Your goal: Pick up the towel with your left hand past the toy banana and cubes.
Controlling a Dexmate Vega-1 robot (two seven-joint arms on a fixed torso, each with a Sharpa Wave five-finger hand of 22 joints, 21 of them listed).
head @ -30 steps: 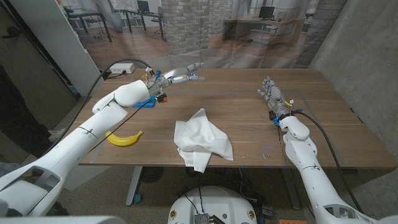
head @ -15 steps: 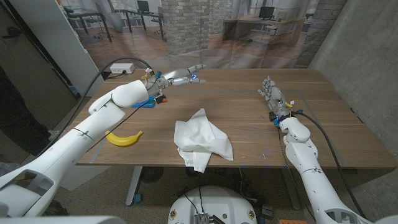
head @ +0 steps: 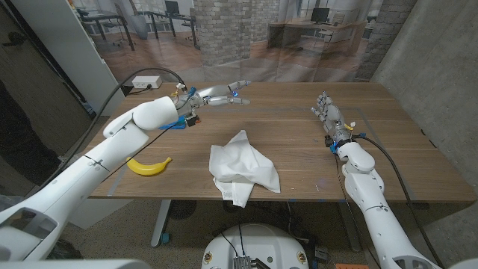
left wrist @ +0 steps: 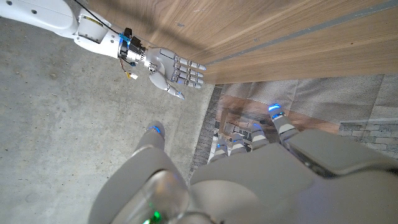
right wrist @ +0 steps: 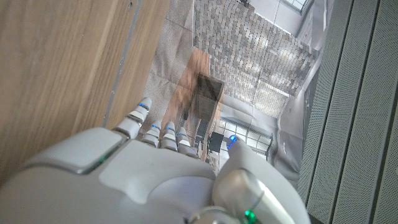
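A crumpled white towel [head: 241, 169] lies near the table's front edge in the head view, one corner drooping over it. My left hand [head: 221, 93] is stretched out over the far side of the table, well behind the towel, fingers extended and holding nothing; its back shows in the left wrist view [left wrist: 249, 174]. A yellow toy banana [head: 149, 166] lies at the front left. Blue cubes [head: 176, 123] peek out from under my left forearm. My right hand [head: 326, 112] stands at the right with fingers straight and empty; the left wrist view catches it [left wrist: 175, 67] too.
The wooden table [head: 299, 142] has bare room between the towel and my right arm. A white power box [head: 146, 82] with a black cable sits at the far left corner. A grey wall runs along the right side.
My left hand has crept a little to the right along the far side of the table. The towel, banana and right hand are unchanged.
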